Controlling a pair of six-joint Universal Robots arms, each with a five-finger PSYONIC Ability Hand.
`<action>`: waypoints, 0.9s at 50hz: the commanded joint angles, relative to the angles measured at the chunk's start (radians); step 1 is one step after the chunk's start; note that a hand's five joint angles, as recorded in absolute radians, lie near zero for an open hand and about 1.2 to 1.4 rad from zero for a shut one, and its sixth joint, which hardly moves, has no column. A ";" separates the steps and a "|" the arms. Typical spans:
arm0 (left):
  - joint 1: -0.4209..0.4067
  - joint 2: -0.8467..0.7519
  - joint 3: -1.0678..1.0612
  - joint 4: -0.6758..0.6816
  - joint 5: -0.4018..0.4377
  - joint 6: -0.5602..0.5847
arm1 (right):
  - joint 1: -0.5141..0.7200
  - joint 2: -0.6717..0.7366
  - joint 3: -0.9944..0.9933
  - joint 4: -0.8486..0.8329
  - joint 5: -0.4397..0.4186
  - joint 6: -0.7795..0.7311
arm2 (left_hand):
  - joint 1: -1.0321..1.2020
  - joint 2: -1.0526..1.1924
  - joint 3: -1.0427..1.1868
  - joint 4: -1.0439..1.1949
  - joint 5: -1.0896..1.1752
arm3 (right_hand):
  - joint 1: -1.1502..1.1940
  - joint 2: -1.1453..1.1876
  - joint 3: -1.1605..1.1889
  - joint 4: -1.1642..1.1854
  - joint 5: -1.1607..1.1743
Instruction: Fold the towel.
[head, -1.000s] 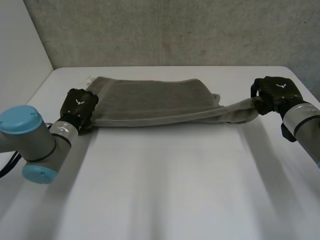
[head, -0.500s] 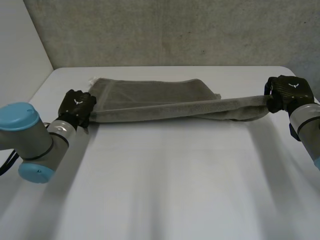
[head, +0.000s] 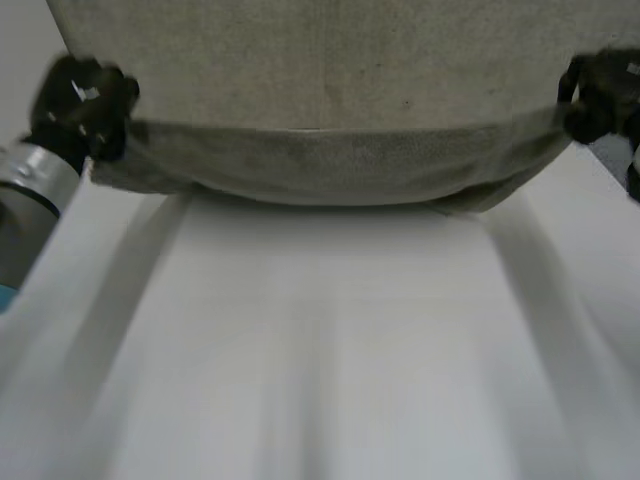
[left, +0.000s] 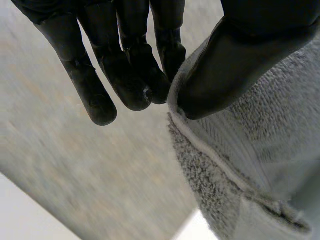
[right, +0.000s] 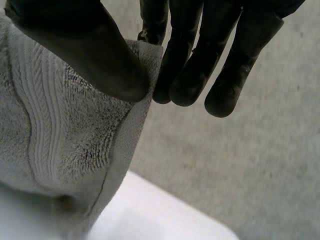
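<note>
The grey towel (head: 330, 165) hangs stretched between both hands, lifted above the white table (head: 330, 340), sagging a little in the middle. My left hand (head: 85, 105) holds its left end: in the left wrist view the thumb (left: 235, 60) presses the towel's hemmed corner (left: 240, 150) against the fingers (left: 135, 75). My right hand (head: 600, 95) holds the right end: in the right wrist view the thumb (right: 85, 55) pinches the towel's corner (right: 65, 135) against the fingers (right: 185, 65).
A grey textured wall (head: 330, 60) stands behind the table. The table's bare white top spreads below the hanging towel.
The left hand has closed on the towel's left end. Both hands have risen and spread apart, lifting the towel off the table and pulling it taut.
</note>
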 joint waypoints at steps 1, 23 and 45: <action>0.005 0.178 0.088 -0.117 0.071 -0.026 | -0.002 -0.082 -0.200 0.222 -0.059 -0.044 | 0.125 0.046 0.051 0.036 0.101 | 0.064 0.073 0.082 0.063 0.061; 0.002 -0.206 0.337 -0.182 0.066 -0.135 | 0.132 0.213 -0.470 0.370 0.111 -0.391 | 0.125 0.046 0.051 0.036 0.101 | 0.064 0.073 0.082 0.063 0.061; -0.064 -0.363 1.006 -0.176 -0.097 -0.356 | 0.178 0.361 -0.939 0.089 0.212 -0.365 | 0.125 0.046 0.051 0.036 0.101 | 0.064 0.073 0.082 0.063 0.061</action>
